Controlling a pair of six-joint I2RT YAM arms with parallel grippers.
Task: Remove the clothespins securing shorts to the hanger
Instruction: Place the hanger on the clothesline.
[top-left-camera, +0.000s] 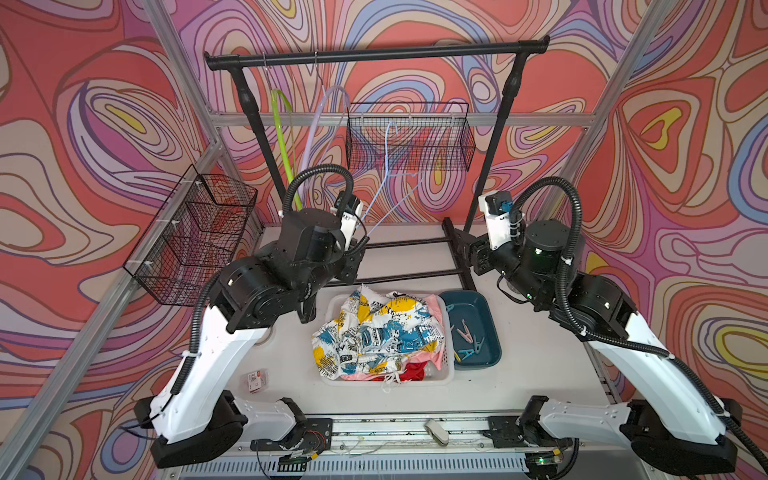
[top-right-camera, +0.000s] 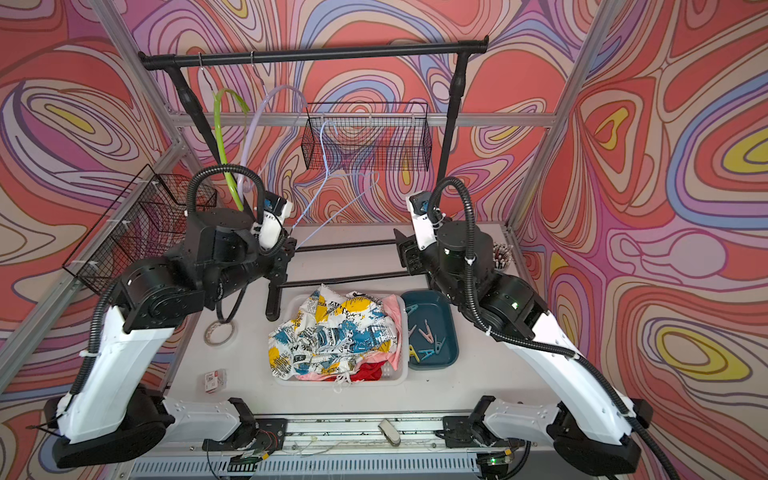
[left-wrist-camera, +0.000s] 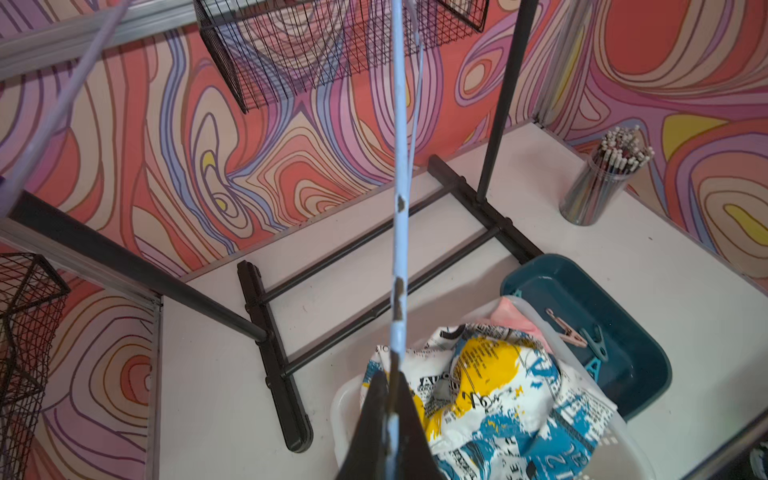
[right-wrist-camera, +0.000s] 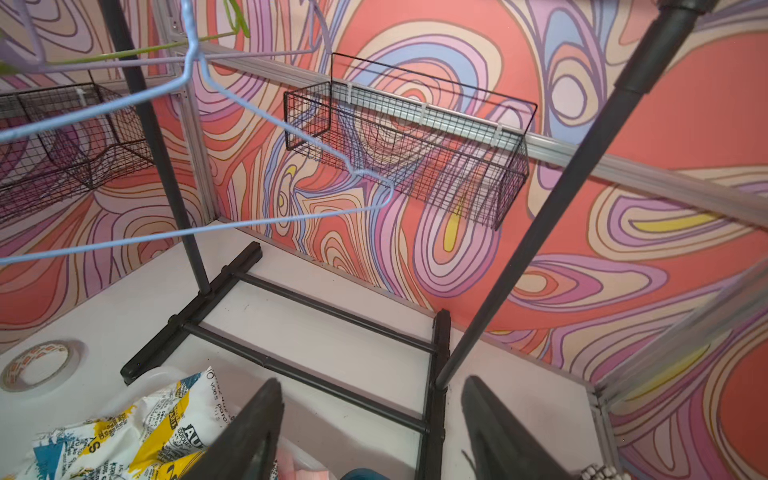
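Grip, left wrist view: the left gripper (left-wrist-camera: 391, 378) was pinched tight on the wire of the blue hanger (left-wrist-camera: 401, 232), raised near the white basket (left-wrist-camera: 345, 403).
Shorts, left wrist view: the print shorts (left-wrist-camera: 490, 399) lay heaped on top in the basket, with pink shorts (left-wrist-camera: 519, 311) showing at its far side.
Clothespins, left wrist view: pink, teal and light blue clothespins (left-wrist-camera: 582, 338) lay loose in the blue tray (left-wrist-camera: 561, 282), just beside the basket.
Pen cup, left wrist view: the pen cup (left-wrist-camera: 598, 187) stood on the table (left-wrist-camera: 216, 374) well apart from the basket, beyond the tray.
Grip, right wrist view: the right gripper (right-wrist-camera: 372, 384) stood wide open with nothing between its fingers (right-wrist-camera: 253, 424), raised over the table just behind the basket.
Tape, right wrist view: the tape roll (right-wrist-camera: 39, 365) lay flat on the table near the basket, on the left arm's side.
Shorts, top views: three pairs filled the basket, the print shorts uppermost, the pink shorts along the side facing the tray, the red shorts (top-left-camera: 415, 370) at the rim nearest the arms' bases.
Clothespins, top views: several lay in the tray, a yellow one among them; the tray sat against the basket's side toward the right arm.
Arms, top views: both grippers hung behind the basket, the left one toward the left arm's side with the blue hanger slanting up from it, the right one behind the tray.
Rack, top views: the black rack (top-left-camera: 374, 52) stood behind the basket with a green hanger (top-left-camera: 286, 158) on it.
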